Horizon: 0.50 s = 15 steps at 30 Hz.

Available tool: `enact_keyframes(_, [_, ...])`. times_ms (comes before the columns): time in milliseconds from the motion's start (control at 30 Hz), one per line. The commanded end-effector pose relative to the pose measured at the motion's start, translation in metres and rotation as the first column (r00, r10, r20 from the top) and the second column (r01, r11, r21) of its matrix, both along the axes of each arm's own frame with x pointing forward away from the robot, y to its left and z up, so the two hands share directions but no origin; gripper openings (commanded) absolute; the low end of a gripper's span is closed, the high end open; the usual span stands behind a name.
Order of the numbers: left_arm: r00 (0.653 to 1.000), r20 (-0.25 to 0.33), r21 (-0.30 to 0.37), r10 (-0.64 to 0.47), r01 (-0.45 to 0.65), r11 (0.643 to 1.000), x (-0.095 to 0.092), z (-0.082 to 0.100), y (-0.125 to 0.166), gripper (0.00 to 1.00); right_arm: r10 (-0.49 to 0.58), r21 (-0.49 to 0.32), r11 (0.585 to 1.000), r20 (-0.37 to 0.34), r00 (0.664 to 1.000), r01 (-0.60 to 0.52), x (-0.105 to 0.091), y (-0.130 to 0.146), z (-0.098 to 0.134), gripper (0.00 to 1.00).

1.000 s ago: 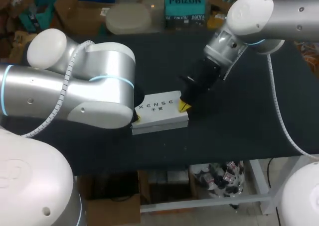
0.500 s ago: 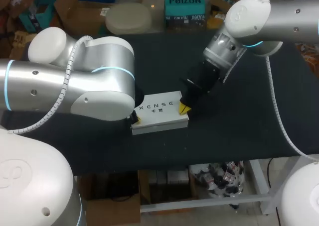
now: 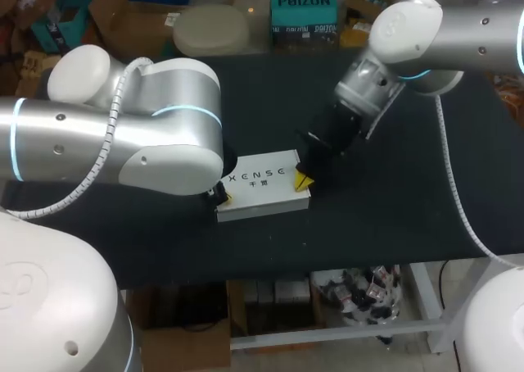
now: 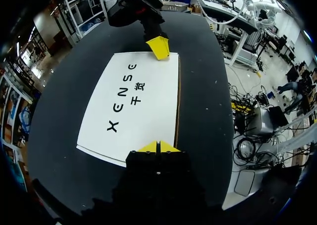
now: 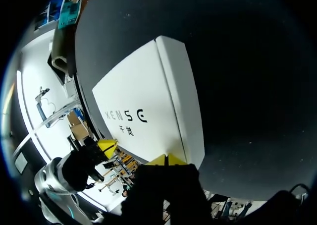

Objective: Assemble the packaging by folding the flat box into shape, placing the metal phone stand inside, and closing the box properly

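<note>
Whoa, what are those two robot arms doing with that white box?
The white box lies on the black table and looks closed. The left pincer sits at one end of it and the right pincer at the other. Each has its yellow tips shut together at the lid's edge. What's inside can't be seen.

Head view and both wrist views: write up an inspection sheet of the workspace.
Surface: black table, bare around the job.
Job's things: white box lies flat, folded into shape, lid down; metal phone stand not in view.
Clutter: nothing seen.
Grippers: left gripper at one end of the box, right gripper at the other, fingers together on both, tips at the box's top edge.
Cables: white cable along the left arm; thin cable hanging from the right arm.
Surroundings: nothing seen reaching over the table.
</note>
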<state>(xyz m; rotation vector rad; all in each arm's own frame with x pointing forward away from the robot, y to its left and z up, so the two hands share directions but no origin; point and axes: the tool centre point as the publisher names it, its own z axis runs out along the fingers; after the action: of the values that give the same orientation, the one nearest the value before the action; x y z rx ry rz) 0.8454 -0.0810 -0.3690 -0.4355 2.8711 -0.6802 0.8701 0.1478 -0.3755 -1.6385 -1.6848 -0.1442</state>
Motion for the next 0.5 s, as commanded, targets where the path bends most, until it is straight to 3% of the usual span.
enact_keyframes(33, [0.999, 0.036, 0.002, 0.002, -0.003, 1.0, -0.007, 0.008, -0.001, 0.0, -0.005, 0.008, 1.0, 0.035, 0.999, 0.005, -0.003, -0.005, 0.014, 0.0])
enact_keyframes(267, [0.998, 0.058, 0.006, -0.006, 0.006, 1.0, -0.007, 0.016, -0.003, 0.0, 0.004, 0.019, 1.0, 0.053, 0.999, -0.005, -0.006, -0.003, 0.02, 0.0])
enact_keyframes(500, [1.0, 0.019, -0.01, 0.001, -0.001, 1.0, 0.0, -0.004, 0.0, 0.0, 0.022, -0.002, 1.0, 0.005, 1.0, -0.022, -0.006, 0.003, -0.001, 0.0])
